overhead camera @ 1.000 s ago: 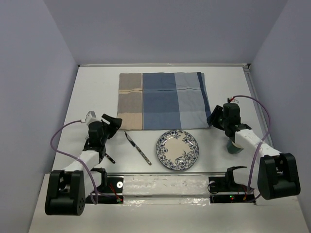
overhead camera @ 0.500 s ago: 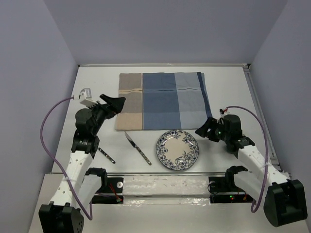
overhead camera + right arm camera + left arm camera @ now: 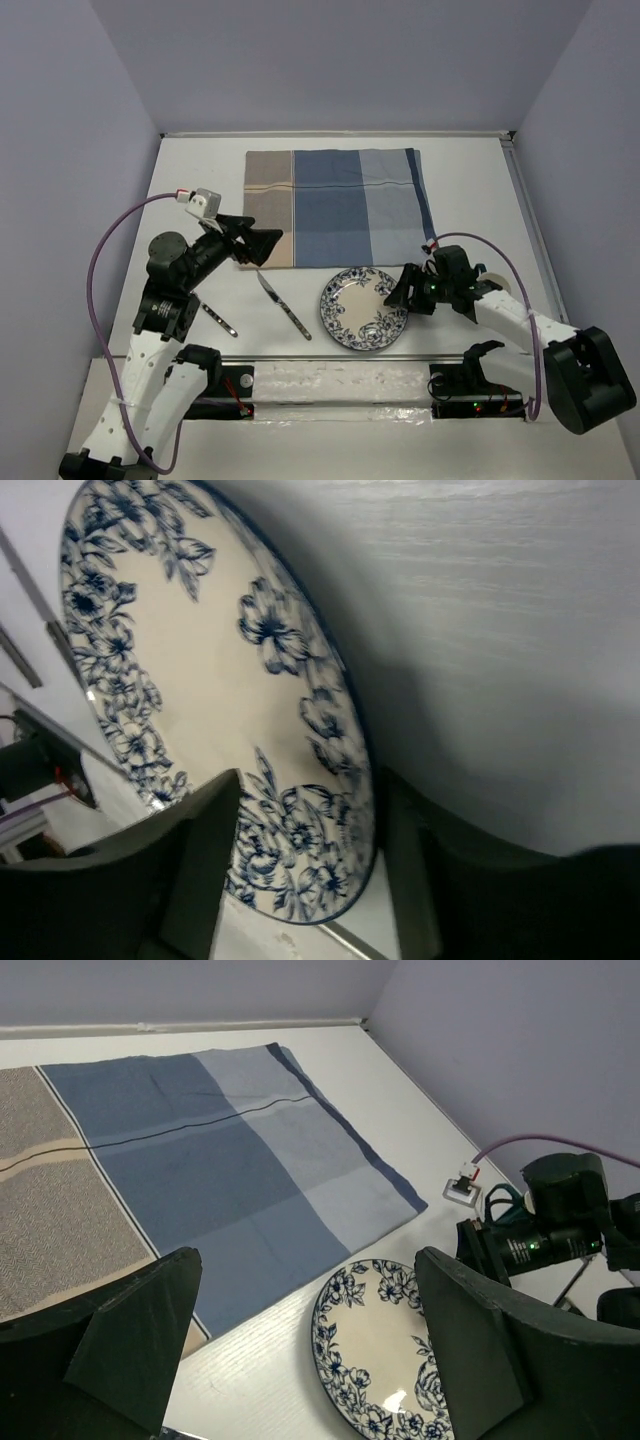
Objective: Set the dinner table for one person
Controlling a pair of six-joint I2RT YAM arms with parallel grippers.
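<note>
Left arm is raised with the elbow bent; left gripper hangs over the near-left corner of the placemat, jaws spread wide and holding nothing. Everything lies on the dinner table: one small dark utensil of a kind I cannot tell, one knife, one placemat, one plate, one green cup partly hidden behind the right arm. Right arm is low and reaches leftward; right gripper is at the plate's right rim. Only the right wrist view shows the rim lying between its parted fingers. The left wrist view shows the plate just off the placemat's near edge.
</note>
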